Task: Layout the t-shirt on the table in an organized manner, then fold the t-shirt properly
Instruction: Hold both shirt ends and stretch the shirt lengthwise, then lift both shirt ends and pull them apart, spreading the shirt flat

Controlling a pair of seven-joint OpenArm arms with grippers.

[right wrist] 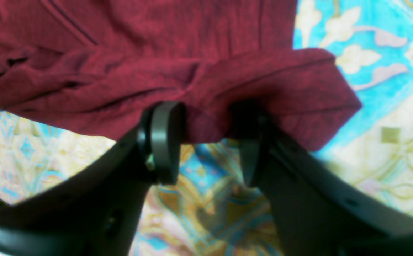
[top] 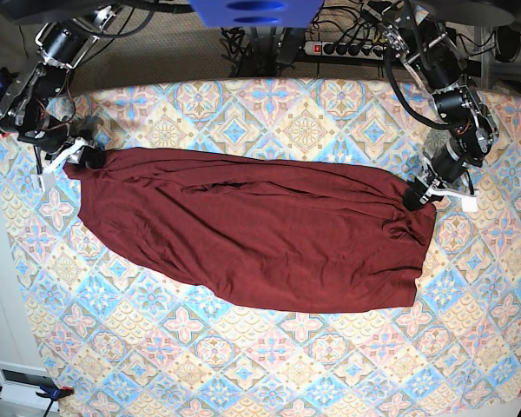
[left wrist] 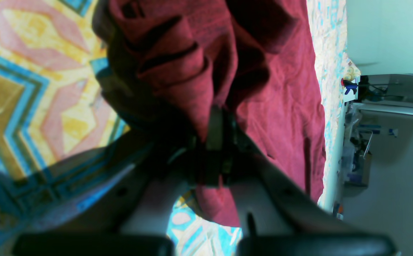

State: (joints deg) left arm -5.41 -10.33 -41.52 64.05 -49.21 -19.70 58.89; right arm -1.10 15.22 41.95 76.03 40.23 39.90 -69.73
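The dark maroon t-shirt [top: 260, 234] lies stretched across the patterned table [top: 269, 365], its ends drawn toward the two arms. At the right end in the base view, my left gripper [top: 414, 196] is shut on a bunched fold of the t-shirt [left wrist: 281, 89]; the left wrist view shows the gripper [left wrist: 223, 121] with its fingers pressed together on cloth. At the left end, my right gripper [top: 85, 157] stands open. In the right wrist view, the gripper [right wrist: 206, 121] has the t-shirt [right wrist: 156, 42] edge sagging between its spread fingers, with table [right wrist: 387, 53] showing below.
A power strip [top: 347, 48] and cables lie beyond the table's far edge. A white box [top: 22, 382] sits off the near left corner. The table edge and a blue clamp [left wrist: 349, 87] show in the left wrist view, with floor beyond.
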